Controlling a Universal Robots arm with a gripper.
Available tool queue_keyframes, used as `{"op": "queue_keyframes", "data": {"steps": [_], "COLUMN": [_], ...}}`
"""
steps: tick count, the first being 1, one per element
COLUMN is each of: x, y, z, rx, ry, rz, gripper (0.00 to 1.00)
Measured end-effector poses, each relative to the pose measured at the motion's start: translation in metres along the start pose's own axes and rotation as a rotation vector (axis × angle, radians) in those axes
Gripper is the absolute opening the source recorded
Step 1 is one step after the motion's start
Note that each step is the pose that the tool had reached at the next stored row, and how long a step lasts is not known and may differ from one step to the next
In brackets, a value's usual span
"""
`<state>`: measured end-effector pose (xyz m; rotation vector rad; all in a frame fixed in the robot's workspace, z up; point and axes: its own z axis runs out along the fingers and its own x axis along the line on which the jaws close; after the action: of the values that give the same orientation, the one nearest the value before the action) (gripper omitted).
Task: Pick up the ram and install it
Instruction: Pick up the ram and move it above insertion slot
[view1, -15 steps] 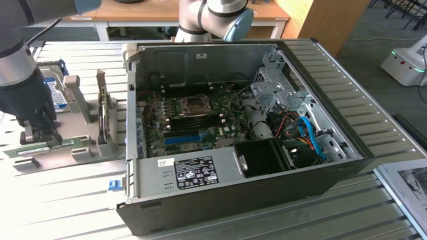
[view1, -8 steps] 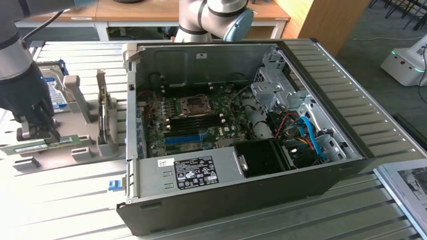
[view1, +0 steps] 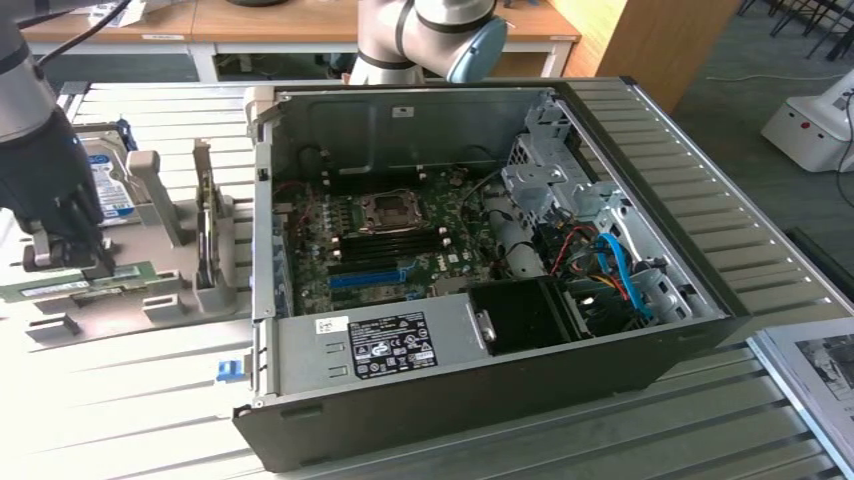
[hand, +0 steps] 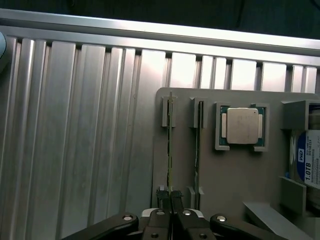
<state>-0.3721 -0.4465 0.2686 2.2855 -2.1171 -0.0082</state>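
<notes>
The ram is a thin green stick held on edge above a slot of the grey holder. My gripper sits over one end of it, with both fingers pressed against its sides. In the exterior view the gripper hangs at the far left, just above the green ram with its white label. The ram is lifted clear of the holder.
A second stick stands in the neighbouring slot, beside a square silver processor and a hard drive. The open computer case lies at the exterior view's right, its motherboard memory slots exposed. Ribbed metal table lies all around.
</notes>
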Motion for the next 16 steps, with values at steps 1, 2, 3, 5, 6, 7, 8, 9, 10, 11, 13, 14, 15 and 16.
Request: {"op": "queue_keyframes", "data": {"steps": [1, 2, 3, 5, 6, 7, 8, 9, 10, 11, 13, 14, 15, 16], "x": [0.000, 0.000, 0.000, 0.000, 0.000, 0.000, 0.000, 0.000, 0.000, 0.000, 0.000, 0.000, 0.000, 0.000], "y": [0.0000, 0.0000, 0.0000, -0.0001, -0.0001, -0.0001, -0.0001, -0.0001, -0.0001, -0.0001, -0.0002, -0.0002, -0.0002, -0.0002], "z": [-0.0019, -0.0038, -0.0057, -0.0094, -0.0112, -0.0129, -0.0146, -0.0162, -0.0181, -0.0197, -0.0228, -0.0243, -0.0257, -0.0272], "rx": [0.0001, 0.0001, 0.0000, 0.0000, 0.0000, 0.0000, 0.0000, 0.0000, 0.0000, -0.0001, 0.0000, 0.0000, 0.0000, 0.0000], "ry": [0.0000, 0.0000, 0.0000, 0.0000, 0.0000, 0.0000, 0.0000, 0.0000, 0.0000, 0.0000, -0.0001, 0.0000, 0.0000, -0.0001], "rz": [0.000, 0.000, 0.000, 0.000, 0.000, 0.000, 0.000, 0.001, 0.001, 0.001, 0.001, 0.001, 0.001, 0.001], "gripper": [0.12, 0.12, 0.12, 0.12, 0.12, 0.12, 0.12, 0.12, 0.12, 0.12, 0.12, 0.12, 0.12, 0.12]}}
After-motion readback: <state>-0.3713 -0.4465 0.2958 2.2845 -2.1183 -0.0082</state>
